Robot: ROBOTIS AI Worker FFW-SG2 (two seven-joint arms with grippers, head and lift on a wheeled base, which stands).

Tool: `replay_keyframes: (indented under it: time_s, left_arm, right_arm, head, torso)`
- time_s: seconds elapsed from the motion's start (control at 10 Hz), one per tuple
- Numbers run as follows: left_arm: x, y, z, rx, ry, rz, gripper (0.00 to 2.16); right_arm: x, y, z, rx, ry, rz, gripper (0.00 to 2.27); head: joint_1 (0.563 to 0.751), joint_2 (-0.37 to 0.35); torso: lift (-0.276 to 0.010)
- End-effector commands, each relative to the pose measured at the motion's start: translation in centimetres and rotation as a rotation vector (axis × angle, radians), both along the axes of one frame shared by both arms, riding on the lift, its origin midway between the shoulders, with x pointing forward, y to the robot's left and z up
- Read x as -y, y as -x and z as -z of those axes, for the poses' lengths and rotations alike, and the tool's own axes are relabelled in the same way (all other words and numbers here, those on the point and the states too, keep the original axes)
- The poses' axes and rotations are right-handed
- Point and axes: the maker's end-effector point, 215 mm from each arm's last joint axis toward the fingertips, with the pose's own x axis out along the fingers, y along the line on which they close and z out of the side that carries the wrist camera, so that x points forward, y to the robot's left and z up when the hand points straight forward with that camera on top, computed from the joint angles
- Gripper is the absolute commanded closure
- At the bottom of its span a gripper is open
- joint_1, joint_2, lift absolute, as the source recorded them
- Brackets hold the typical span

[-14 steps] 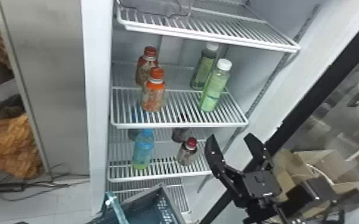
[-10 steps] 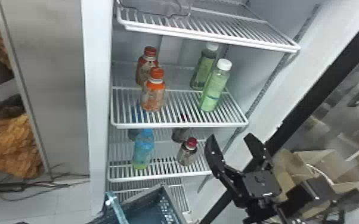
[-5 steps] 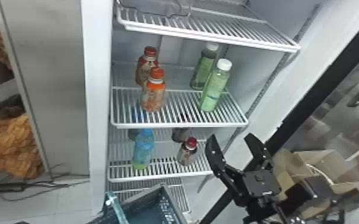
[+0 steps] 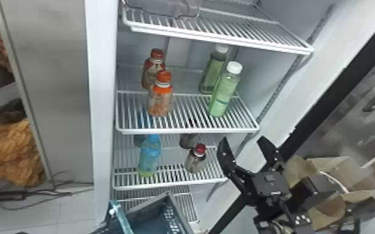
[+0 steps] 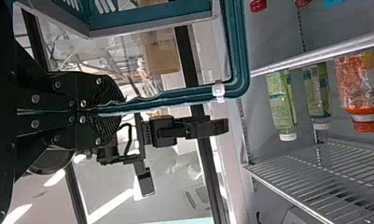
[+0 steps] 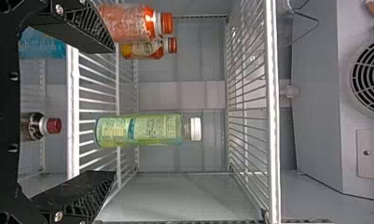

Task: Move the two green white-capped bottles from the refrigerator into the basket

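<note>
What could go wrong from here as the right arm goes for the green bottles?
The front green bottle stands close before the rear one, so a slight push by the open right end effector might knock the rear one over. Lifting too high could catch a white cap on the upper shelf. The left end effector grips the basket only by its handle, so it may swing or tip when a bottle lands.

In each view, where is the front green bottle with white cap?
Head view: front green bottle, slightly right of centre.
Left wrist view: front green bottle, beside the rear one.
Right wrist view: front green bottle, beyond the open right gripper.
Shared landmark: front orange bottle, same shelf.
</note>
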Motion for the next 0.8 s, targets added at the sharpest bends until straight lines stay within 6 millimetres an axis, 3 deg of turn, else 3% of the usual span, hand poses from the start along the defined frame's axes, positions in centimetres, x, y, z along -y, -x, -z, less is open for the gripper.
replay_keyframes:
  time_s: [0.0, 0.5, 0.7]
  left_arm:
    - [-0.1, 0.0, 0.1, -0.005, 0.002, -0.005, 1.21]
    - [-0.1, 0.1, -0.1, -0.005, 0.006, -0.002, 1.21]
    - [-0.1, 0.1, -0.1, -0.005, 0.006, -0.002, 1.21]
  right_arm:
    - [0.9, -1.1, 0.6, -0.003, 0.025, 0.014, 0.11]
    - [2.4, -5.4, 2.5, -0.009, 0.058, 0.038, 0.11]
    - [2.9, -7.2, 2.4, 0.003, 0.066, 0.043, 0.11]
  head:
    - [0.695, -0.35]
    - [0.695, -0.35]
    - [0.695, -0.35]
  torso:
    - [-0.004]
    - [-0.004]
    - [-0.004]
